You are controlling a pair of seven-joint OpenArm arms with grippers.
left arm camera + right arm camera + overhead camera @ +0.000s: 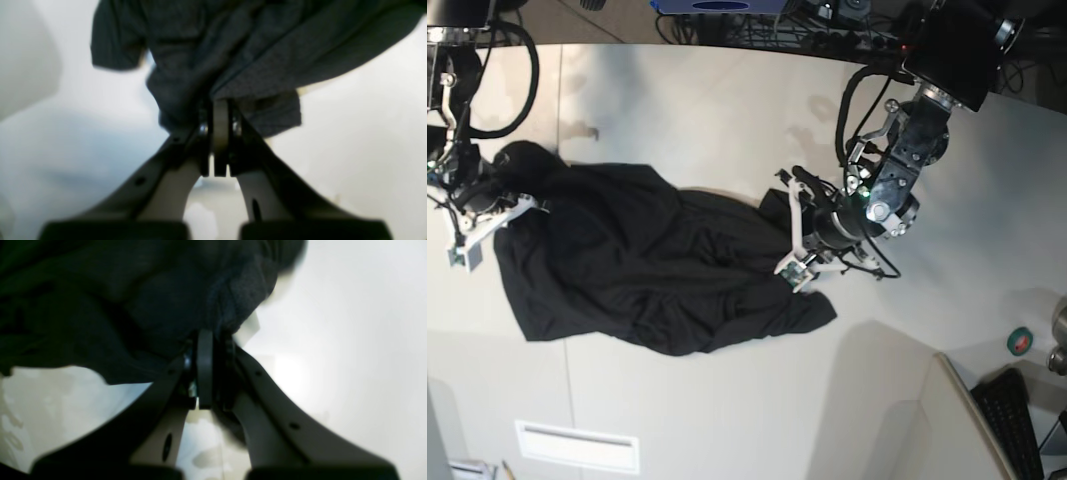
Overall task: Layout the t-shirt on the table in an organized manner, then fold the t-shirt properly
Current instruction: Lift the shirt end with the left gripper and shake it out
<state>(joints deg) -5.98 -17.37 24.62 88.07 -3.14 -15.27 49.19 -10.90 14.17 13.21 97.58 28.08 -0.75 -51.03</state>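
The black t-shirt (647,265) lies crumpled and stretched sideways across the off-white table (727,100); no print shows. At the cloth's right end my left gripper (792,240) is shut on a bunched fold. In the left wrist view its fingertips (220,106) meet with the dark fabric (233,50) pinched between them. My right gripper (517,205) holds the shirt's left end near a rounded lump of cloth. The right wrist view shows that gripper (205,336) shut on the fabric (133,306).
A small white rectangular plate (577,445) sits near the table's front edge. A green tape roll (1019,342) and a keyboard (1017,410) lie at the lower right. Cables and equipment (827,20) line the far edge. A seam (567,400) crosses the tabletop.
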